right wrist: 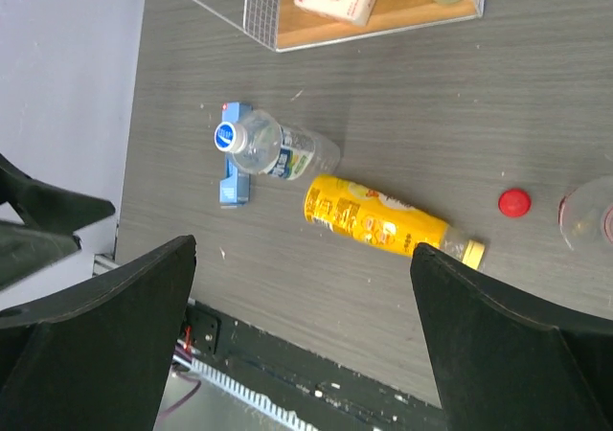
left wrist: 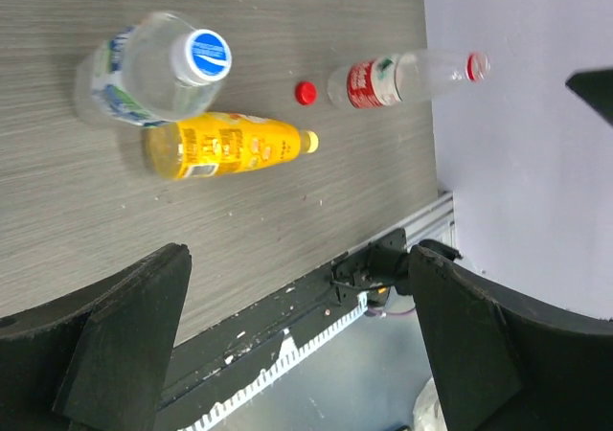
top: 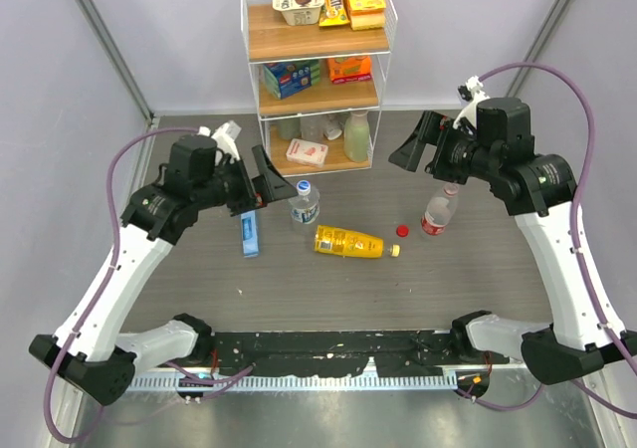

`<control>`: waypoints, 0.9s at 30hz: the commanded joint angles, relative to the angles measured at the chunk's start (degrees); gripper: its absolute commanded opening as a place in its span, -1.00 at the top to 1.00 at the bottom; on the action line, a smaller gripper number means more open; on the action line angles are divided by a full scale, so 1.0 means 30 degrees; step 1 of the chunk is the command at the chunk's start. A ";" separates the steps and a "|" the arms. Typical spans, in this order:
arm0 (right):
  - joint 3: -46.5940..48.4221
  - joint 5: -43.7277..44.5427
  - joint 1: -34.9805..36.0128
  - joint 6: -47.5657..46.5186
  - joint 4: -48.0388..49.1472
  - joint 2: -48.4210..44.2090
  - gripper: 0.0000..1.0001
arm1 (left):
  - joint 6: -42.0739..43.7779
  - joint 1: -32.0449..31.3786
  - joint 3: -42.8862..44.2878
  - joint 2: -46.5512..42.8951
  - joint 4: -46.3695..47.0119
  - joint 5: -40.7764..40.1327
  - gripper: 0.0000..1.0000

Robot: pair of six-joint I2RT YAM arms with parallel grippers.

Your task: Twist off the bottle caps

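Note:
The short water bottle (top: 305, 205) with a blue cap (left wrist: 206, 55) stands upright mid-table. The yellow-orange juice bottle (top: 348, 241) lies on its side, its yellow cap (top: 395, 251) on and pointing right. The clear bottle with the red label (top: 436, 214) stands to the right with its mouth open, and a loose red cap (top: 402, 231) lies on the table beside it. My left gripper (top: 263, 177) is open and empty, raised left of the water bottle. My right gripper (top: 412, 146) is open and empty, raised above and behind the red-label bottle.
A wire shelf rack (top: 318, 70) with boxes, packets and a pale green bottle (top: 356, 135) stands at the back centre. A small blue box (top: 250, 234) lies left of the water bottle. A black rail (top: 328, 353) runs along the near table edge.

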 commanded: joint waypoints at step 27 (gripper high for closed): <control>0.7691 0.4021 -0.0506 -0.2509 -0.6232 0.2804 -0.97 | 1.1910 -0.5149 1.0282 0.9743 -0.4127 0.0100 -0.99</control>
